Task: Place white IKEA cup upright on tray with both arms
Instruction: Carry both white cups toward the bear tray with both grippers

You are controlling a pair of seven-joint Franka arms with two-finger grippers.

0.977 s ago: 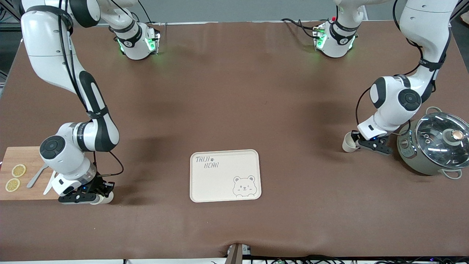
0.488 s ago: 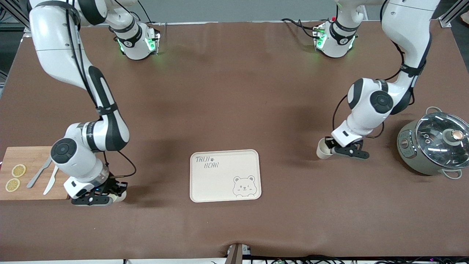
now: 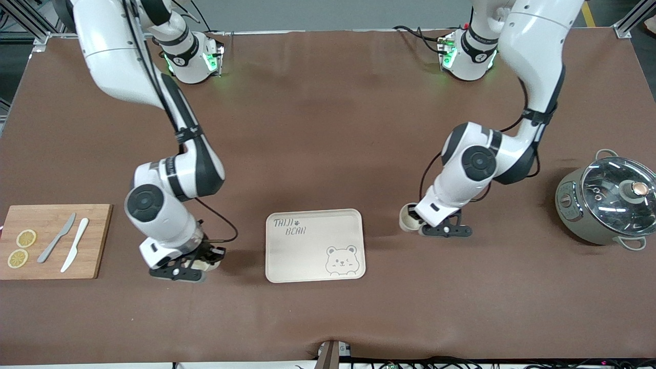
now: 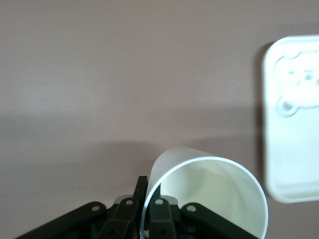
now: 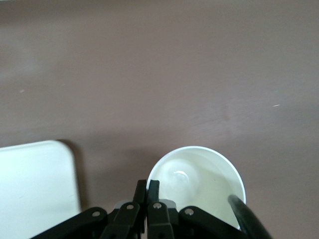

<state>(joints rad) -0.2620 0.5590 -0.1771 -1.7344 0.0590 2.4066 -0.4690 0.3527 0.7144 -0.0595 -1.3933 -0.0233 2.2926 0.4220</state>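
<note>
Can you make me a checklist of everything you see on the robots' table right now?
Surface: brown table cover, some wrinkles.
Job's things: cream bear tray, bare; two white cups, one in each hand.
Clutter: wooden cutting board with two lemon slices and two knives; lidded pot at the left arm's end.
Hands: left hand shut on left cup, beside the tray; right hand shut on right cup, beside the tray.
Cables: black cables along both arms.
Surroundings: grey floor, metal frame parts.
</note>
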